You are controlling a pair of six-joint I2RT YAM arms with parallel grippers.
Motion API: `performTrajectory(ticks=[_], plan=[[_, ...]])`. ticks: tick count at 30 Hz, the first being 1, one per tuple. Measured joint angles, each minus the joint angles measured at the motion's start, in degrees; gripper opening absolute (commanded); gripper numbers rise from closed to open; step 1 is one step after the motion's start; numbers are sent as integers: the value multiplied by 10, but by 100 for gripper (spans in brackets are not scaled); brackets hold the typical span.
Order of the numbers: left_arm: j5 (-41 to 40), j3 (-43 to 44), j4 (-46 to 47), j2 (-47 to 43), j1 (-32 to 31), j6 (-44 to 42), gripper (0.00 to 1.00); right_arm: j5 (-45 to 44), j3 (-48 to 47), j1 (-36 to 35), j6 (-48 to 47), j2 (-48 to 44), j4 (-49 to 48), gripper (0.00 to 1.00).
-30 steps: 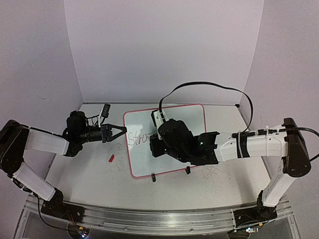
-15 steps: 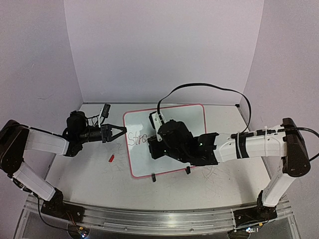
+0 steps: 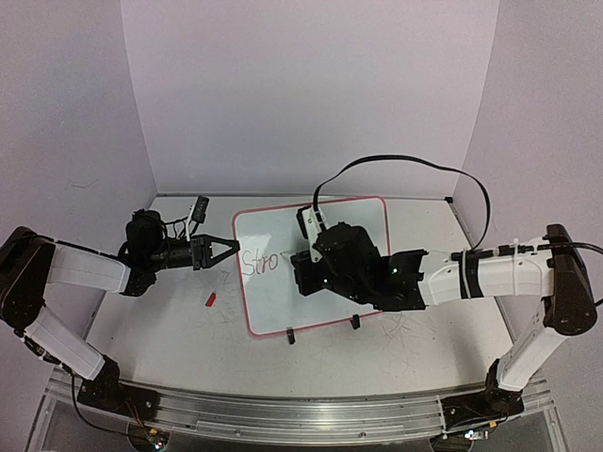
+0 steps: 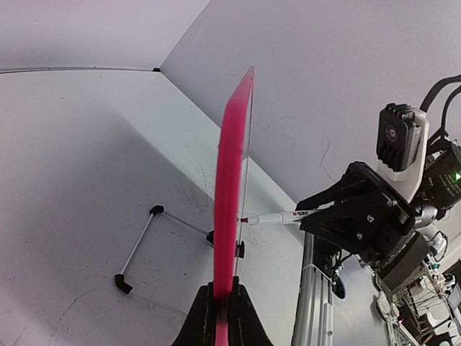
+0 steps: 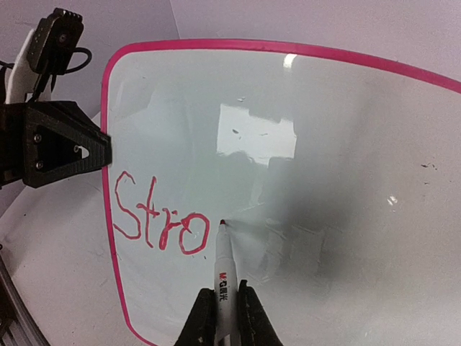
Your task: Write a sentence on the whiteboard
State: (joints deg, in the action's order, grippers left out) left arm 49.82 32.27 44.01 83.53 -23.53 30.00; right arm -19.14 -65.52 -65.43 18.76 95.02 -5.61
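Note:
The whiteboard (image 3: pixel 332 226), glossy white with a pink rim, stands propped on the table; it also shows edge-on in the left wrist view (image 4: pixel 230 180) and face-on in the right wrist view (image 5: pixel 324 144). The sentence (image 5: pixel 160 220) reads "Stro" in red at the board's left side, also seen from above (image 3: pixel 259 263). My left gripper (image 3: pixel 234 247) is shut on the board's left rim (image 4: pixel 222 306). My right gripper (image 5: pixel 222 313) is shut on a white marker (image 5: pixel 222 270), its red tip at the board just right of the "o". From above the right gripper (image 3: pixel 306 273) is over the board.
A small red marker cap (image 3: pixel 211 300) lies on the table left of the board. The board's wire stand with black feet (image 4: pixel 137 249) rests behind it, and two black clip feet (image 3: pixel 290 336) sit at its front edge. Purple walls enclose the table.
The right arm has shifted a little to the right along the board, and the "o" now follows "Str". The left arm has not moved.

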Motion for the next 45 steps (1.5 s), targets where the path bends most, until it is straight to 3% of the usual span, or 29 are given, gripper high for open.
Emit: performTrajectory(ticks=[45], plan=[[1, 3, -1, 0, -1, 0, 0, 15, 16, -7, 40, 5, 7, 0]])
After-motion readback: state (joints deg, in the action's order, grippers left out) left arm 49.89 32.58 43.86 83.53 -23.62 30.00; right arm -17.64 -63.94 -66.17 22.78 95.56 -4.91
